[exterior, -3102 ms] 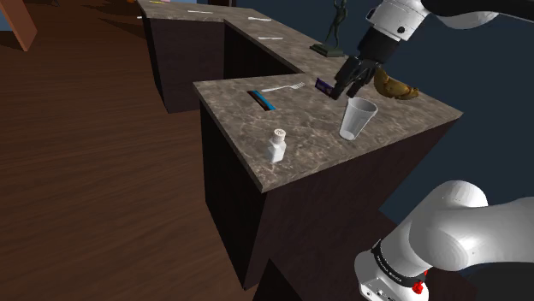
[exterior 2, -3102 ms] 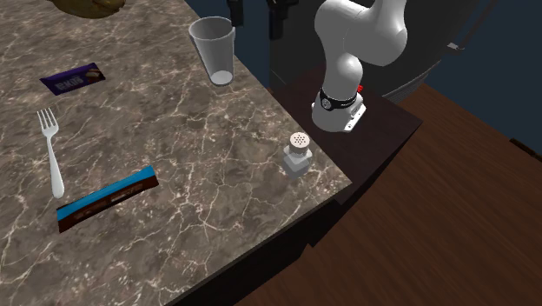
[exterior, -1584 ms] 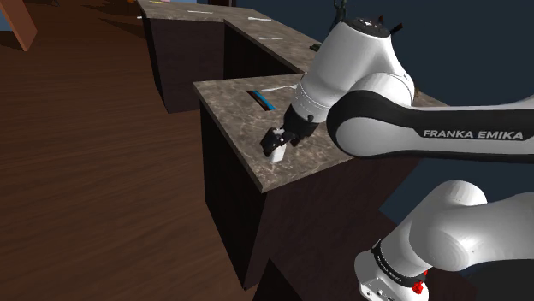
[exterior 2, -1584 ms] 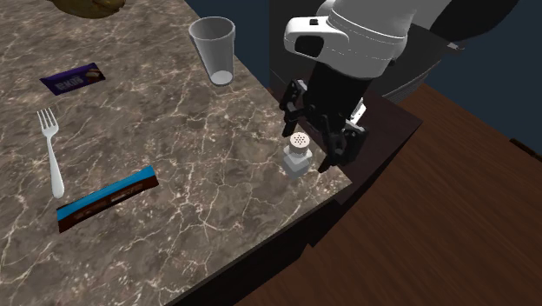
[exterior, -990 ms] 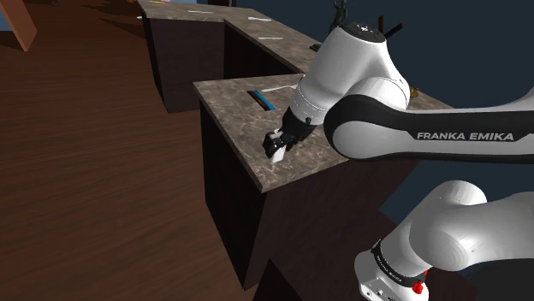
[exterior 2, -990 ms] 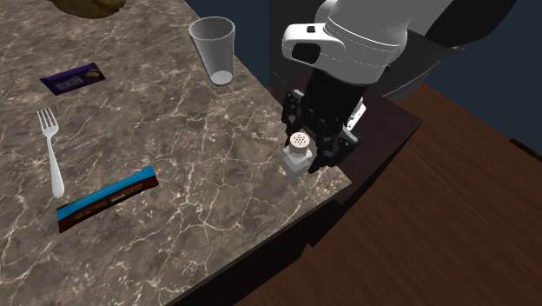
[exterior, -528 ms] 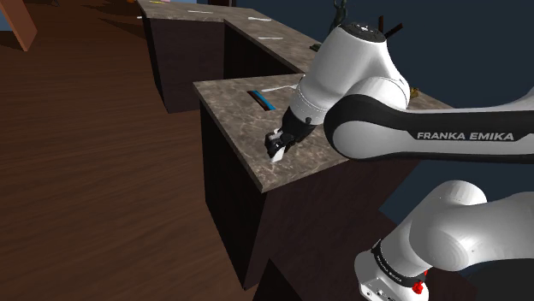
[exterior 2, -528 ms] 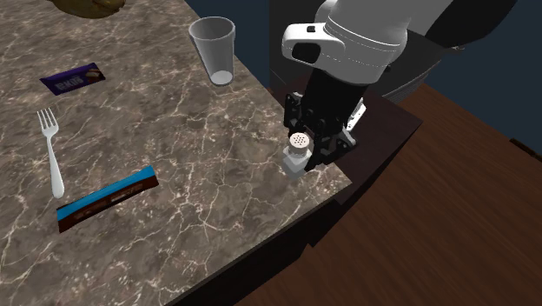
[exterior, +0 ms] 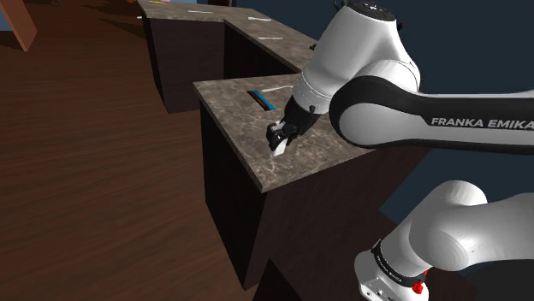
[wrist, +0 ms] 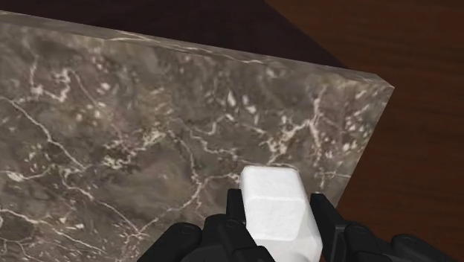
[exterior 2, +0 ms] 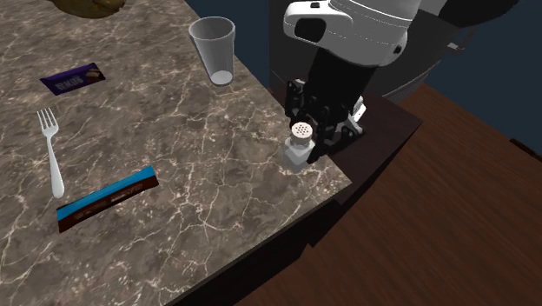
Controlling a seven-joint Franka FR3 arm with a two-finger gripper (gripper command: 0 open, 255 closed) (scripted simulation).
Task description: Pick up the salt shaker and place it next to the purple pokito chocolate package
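The white salt shaker [exterior 2: 300,146] with a perforated cap is clasped between my black fingers near the marble counter's [exterior 2: 174,122] corner. My gripper [exterior 2: 306,139] comes down on it from above, shut on its body. In the wrist view the shaker [wrist: 274,208] sits tight between both fingers [wrist: 323,217], a little above the counter [wrist: 111,134]. From the shoulder view the shaker [exterior: 277,142] shows under the gripper [exterior: 279,137] near the counter's front edge. The purple chocolate package [exterior 2: 73,80] lies flat far across the counter.
A clear plastic cup [exterior 2: 213,50] stands near the edge beyond the gripper. A white fork [exterior 2: 52,152] and a blue-wrapped bar [exterior 2: 106,199] lie mid-counter. A brown object [exterior 2: 87,5] sits at the far end. Dark wood floor [exterior 2: 434,217] lies below the counter's edge.
The fingers closed on the salt shaker, then the hand rose slightly, lifting the shaker just off the counter.
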